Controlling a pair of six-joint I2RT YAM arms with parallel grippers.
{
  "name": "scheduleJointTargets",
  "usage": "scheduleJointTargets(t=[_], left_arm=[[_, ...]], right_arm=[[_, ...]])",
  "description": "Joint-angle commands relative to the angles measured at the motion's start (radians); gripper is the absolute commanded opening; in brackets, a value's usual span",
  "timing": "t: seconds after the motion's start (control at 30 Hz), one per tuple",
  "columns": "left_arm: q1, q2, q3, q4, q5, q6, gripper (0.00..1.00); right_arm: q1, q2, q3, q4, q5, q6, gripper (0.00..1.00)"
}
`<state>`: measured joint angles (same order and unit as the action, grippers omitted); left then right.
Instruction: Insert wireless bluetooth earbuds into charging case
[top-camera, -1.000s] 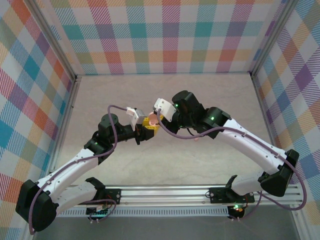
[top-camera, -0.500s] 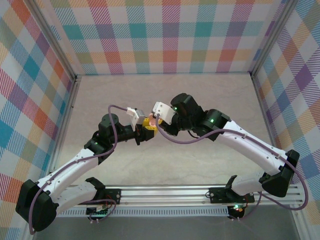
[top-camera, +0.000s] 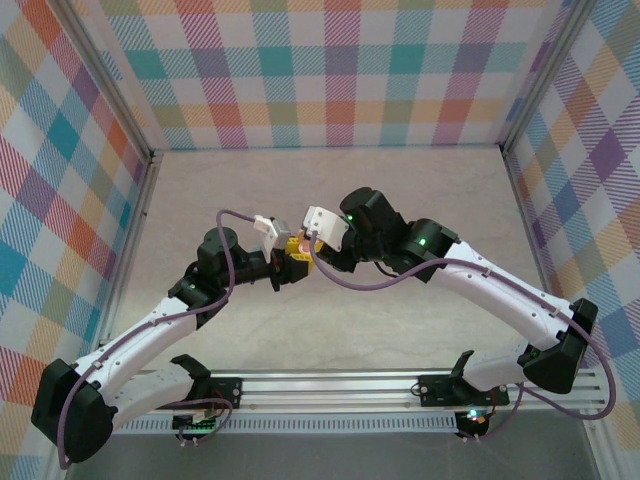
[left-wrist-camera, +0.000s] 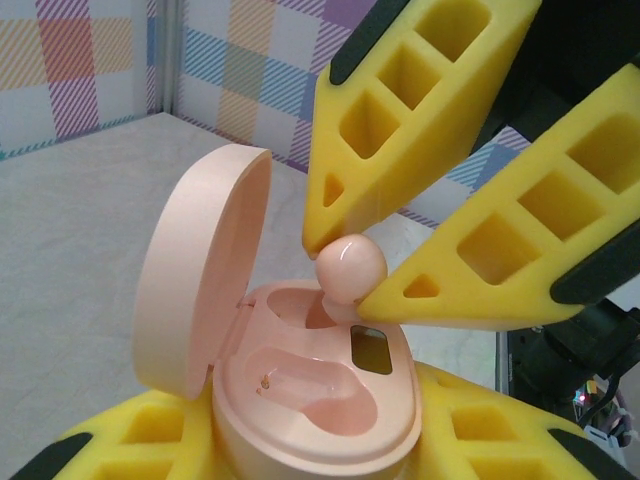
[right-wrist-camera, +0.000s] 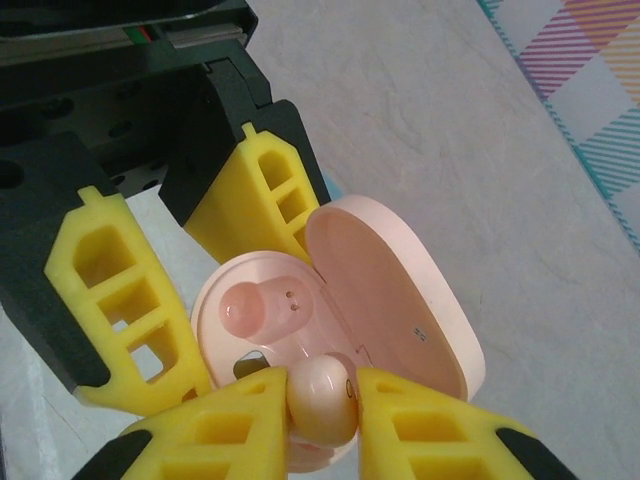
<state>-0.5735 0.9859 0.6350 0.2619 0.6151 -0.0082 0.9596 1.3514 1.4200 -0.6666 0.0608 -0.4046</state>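
Observation:
My left gripper (left-wrist-camera: 310, 445) is shut on the base of a salmon pink charging case (left-wrist-camera: 330, 425), held up off the table with its lid (left-wrist-camera: 200, 270) open. My right gripper (right-wrist-camera: 322, 400) is shut on a pink earbud (right-wrist-camera: 322, 398), both yellow pads touching it. The earbud (left-wrist-camera: 350, 268) sits at the mouth of the case's far slot, its stem dipping in. The near slot (left-wrist-camera: 320, 385) is bare, with its two contact pins showing. In the top view the two grippers (top-camera: 285, 262) (top-camera: 312, 240) meet at mid-table.
The beige table (top-camera: 400, 190) is fenced by plaid walls on three sides. A metal rail (top-camera: 330, 385) with both arm bases runs along the near edge. Purple cables loop off both wrists.
My right gripper has shifted slightly left and down, bringing the pink earbud to the case. The left arm and the case have stayed still.

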Motion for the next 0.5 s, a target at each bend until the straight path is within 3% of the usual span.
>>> scheduleJointTargets(t=[0.0, 0.47], left_arm=[[0.007, -0.006, 0.019, 0.065, -0.001, -0.013, 0.2], [0.008, -0.016, 0.014, 0.075, -0.012, -0.015, 0.2]], right_arm=[[0.017, 0.003, -0.016, 0.009, -0.111, 0.02, 0.23], [0.015, 0.009, 0.04, -0.003, -0.137, 0.123, 0.29]])
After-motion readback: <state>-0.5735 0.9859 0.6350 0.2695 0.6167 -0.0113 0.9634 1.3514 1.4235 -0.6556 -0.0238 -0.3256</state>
